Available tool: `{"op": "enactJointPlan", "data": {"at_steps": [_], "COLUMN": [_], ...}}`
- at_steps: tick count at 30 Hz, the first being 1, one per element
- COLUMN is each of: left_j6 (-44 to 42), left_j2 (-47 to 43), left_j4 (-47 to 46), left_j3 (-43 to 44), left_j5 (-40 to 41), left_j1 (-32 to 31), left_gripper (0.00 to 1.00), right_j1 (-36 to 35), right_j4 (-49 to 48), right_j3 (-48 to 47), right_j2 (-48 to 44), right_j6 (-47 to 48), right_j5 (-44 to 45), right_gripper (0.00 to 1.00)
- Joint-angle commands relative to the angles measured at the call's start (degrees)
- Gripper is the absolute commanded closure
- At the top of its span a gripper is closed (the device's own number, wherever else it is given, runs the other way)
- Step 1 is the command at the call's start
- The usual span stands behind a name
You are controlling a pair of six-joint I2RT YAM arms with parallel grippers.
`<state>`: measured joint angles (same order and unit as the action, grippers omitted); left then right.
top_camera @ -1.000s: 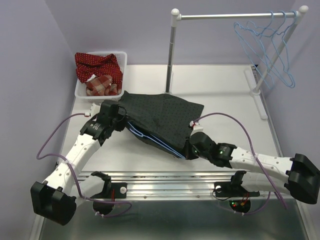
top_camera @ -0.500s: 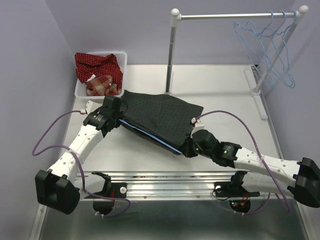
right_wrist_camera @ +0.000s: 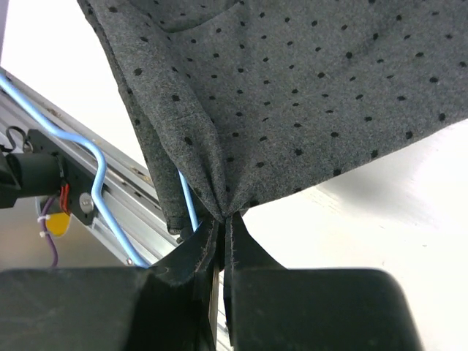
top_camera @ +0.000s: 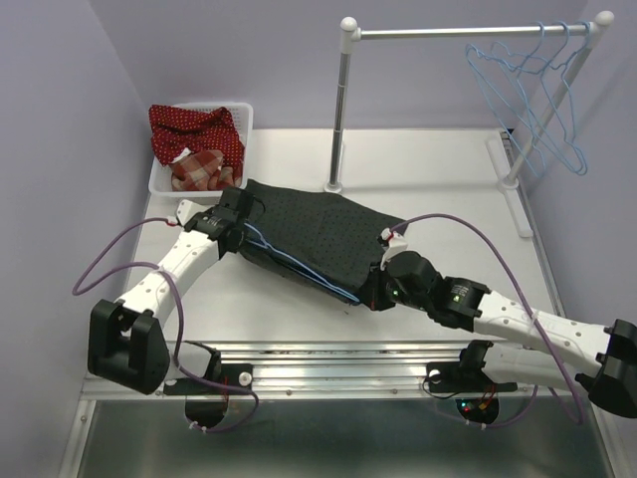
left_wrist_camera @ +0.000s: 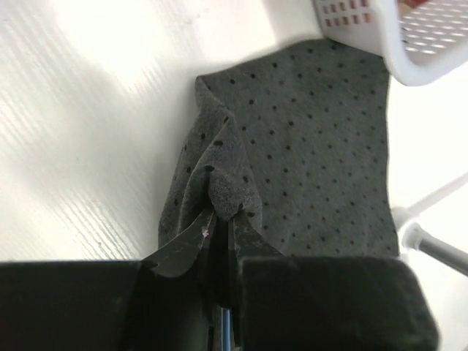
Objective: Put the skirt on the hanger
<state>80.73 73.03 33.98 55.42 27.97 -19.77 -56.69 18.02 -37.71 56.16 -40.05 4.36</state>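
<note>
The dark grey dotted skirt [top_camera: 318,229] lies spread across the middle of the table. A light-blue wire hanger [top_camera: 299,267] runs along its near edge, partly under the cloth. My left gripper [top_camera: 242,227] is shut on the skirt's left corner. In the left wrist view the fabric [left_wrist_camera: 314,146] bunches between the left gripper's [left_wrist_camera: 223,216] jaws, and a thin blue wire shows behind them. My right gripper [top_camera: 373,299] is shut on the skirt's near right corner. In the right wrist view the cloth [right_wrist_camera: 292,95] gathers into the right gripper [right_wrist_camera: 223,219], with the hanger [right_wrist_camera: 88,157] just to its left.
A white basket [top_camera: 164,184] at the far left holds a red dotted garment [top_camera: 194,127] and a plaid cloth [top_camera: 199,171]. A clothes rack [top_camera: 343,100] stands behind the skirt, with several blue hangers [top_camera: 537,90] at its right end. A metal rail [top_camera: 328,354] runs along the near edge.
My left gripper has moved a little left and down with the skirt's corner, and its arm has swung. The right gripper has crept slightly left. Both grips have held.
</note>
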Motion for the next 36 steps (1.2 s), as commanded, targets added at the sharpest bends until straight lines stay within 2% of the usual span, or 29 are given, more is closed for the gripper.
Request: {"op": "enactJointPlan", "data": {"at_steps": [1, 11, 15, 21, 27, 30, 36], "left_j6": [6.44, 14.36, 15.16, 16.12, 14.29, 14.11, 8.32], "left_j2": [4.21, 9.58, 9.67, 10.63, 11.08, 11.17, 9.59], "left_j4": [4.68, 12.16, 14.09, 15.76, 15.07, 15.5, 9.98], "left_j3": [4.87, 9.44, 9.45, 9.45, 9.45, 9.8, 9.18], "left_j5": [23.45, 31.18, 35.92, 38.74, 39.27, 39.62, 37.25], "left_j1": [2.98, 2.81, 2.81, 2.89, 2.81, 2.63, 1.49], "left_gripper": [1.0, 1.0, 1.0, 1.0, 1.0, 1.0, 1.0], "right_j1": [0.35, 0.35, 1.49, 2.55, 2.55, 2.55, 2.55], "right_j4": [15.29, 18.18, 22.13, 22.93, 24.34, 27.42, 25.05], "right_j3": [-0.34, -1.31, -2.1, -3.77, -3.33, -5.26, -7.81], "right_j2": [-2.72, -5.8, -5.97, -7.2, -7.91, -8.61, -4.75], "right_j6": [1.91, 1.38, 1.12, 0.33, 0.15, 1.38, 3.58], "right_j5": [-3.83, -5.94, -4.98, -7.17, -7.61, -4.81, -5.86], "right_gripper": [0.99, 0.99, 0.99, 0.99, 0.99, 0.99, 0.99]}}
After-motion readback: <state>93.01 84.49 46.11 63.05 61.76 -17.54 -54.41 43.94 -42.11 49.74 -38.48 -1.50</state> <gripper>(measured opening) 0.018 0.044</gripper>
